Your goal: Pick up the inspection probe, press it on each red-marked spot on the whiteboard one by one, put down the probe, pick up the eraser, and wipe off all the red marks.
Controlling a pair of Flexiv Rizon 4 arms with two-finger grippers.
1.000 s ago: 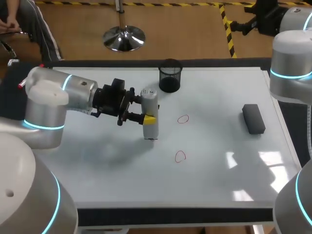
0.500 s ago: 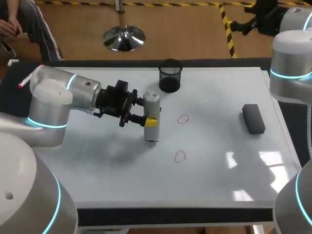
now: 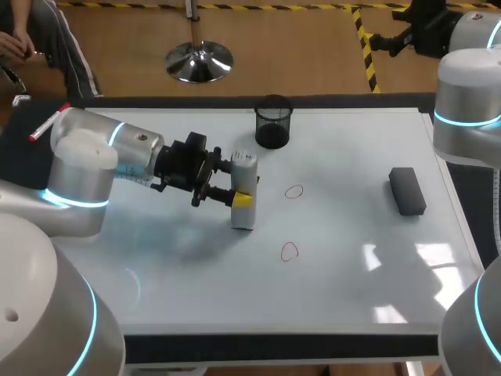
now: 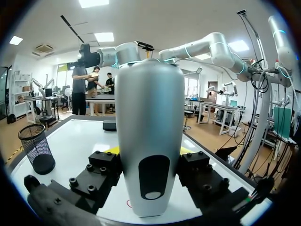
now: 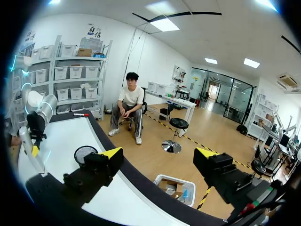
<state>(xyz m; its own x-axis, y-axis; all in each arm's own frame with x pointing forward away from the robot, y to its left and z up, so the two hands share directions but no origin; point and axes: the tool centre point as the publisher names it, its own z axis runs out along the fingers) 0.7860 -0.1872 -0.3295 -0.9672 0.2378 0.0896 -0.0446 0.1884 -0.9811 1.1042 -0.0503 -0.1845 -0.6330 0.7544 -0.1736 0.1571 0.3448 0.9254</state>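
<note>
- Your left gripper (image 3: pixel 239 198) is clamped on the smooth, grey, bottle-shaped inspection probe (image 3: pixel 243 176), which stands upright over the glossy whiteboard (image 3: pixel 352 290), near two looped red marks (image 3: pixel 293 191).
- Only the left wrist view shows you the probe's dark oval window.
- Your right gripper (image 5: pixel 159 152) has its fingers apart and holds nothing.
- The black block eraser (image 3: pixel 407 190) lies well apart from the probe.
- A black mesh cup (image 3: pixel 273 121) stands behind the probe.

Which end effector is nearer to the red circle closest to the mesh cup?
Left. The left end effector, shut on the probe, is just beside that red circle; the right end effector hangs open off beyond the table.
</note>
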